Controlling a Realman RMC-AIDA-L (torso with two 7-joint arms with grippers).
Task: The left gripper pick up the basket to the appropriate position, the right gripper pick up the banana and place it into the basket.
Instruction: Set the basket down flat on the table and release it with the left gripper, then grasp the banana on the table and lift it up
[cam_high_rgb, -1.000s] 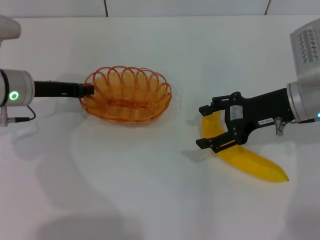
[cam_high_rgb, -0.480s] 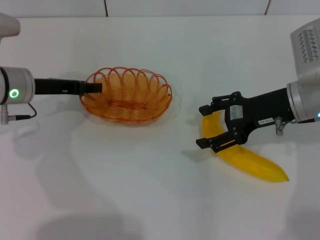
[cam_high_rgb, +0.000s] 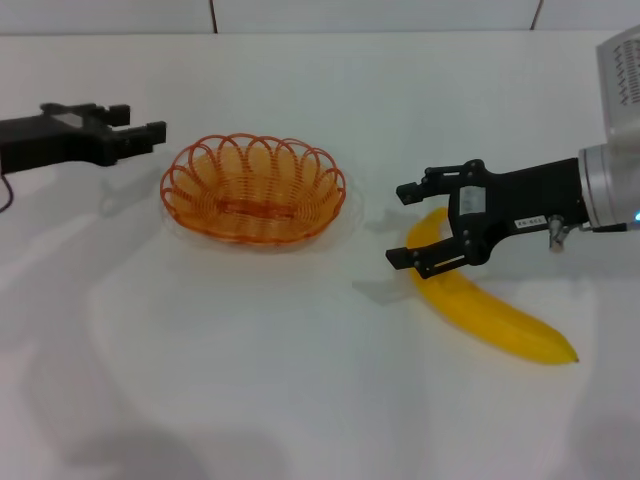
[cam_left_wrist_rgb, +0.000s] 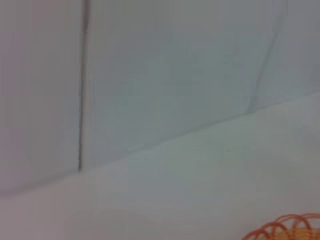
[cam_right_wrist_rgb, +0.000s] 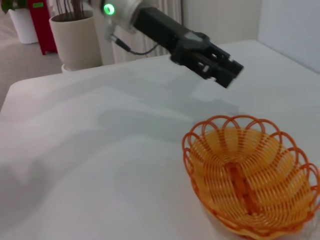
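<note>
The orange wire basket (cam_high_rgb: 328, 182) stands on the white table, left of the middle, and is empty. It also shows in the right wrist view (cam_right_wrist_rgb: 250, 185), and its rim shows in the left wrist view (cam_left_wrist_rgb: 285, 227). My left gripper (cam_high_rgb: 140, 120) hovers to the left of the basket, apart from it, open and holding nothing. It shows in the right wrist view too (cam_right_wrist_rgb: 229, 71). The yellow banana (cam_high_rgb: 490, 315) lies on the table at the right. My right gripper (cam_high_rgb: 405, 225) is open, with its fingers on either side of the banana's near-basket end.
The white table (cam_high_rgb: 250, 350) has bare surface in front of the basket and between basket and banana. A tiled wall runs along the table's far edge. Plant pots (cam_right_wrist_rgb: 75, 35) stand on the floor beyond the table.
My left gripper has let go of the basket's left rim and drawn back to the left and up. The basket stays in place. My right gripper has shifted slightly over the banana.
</note>
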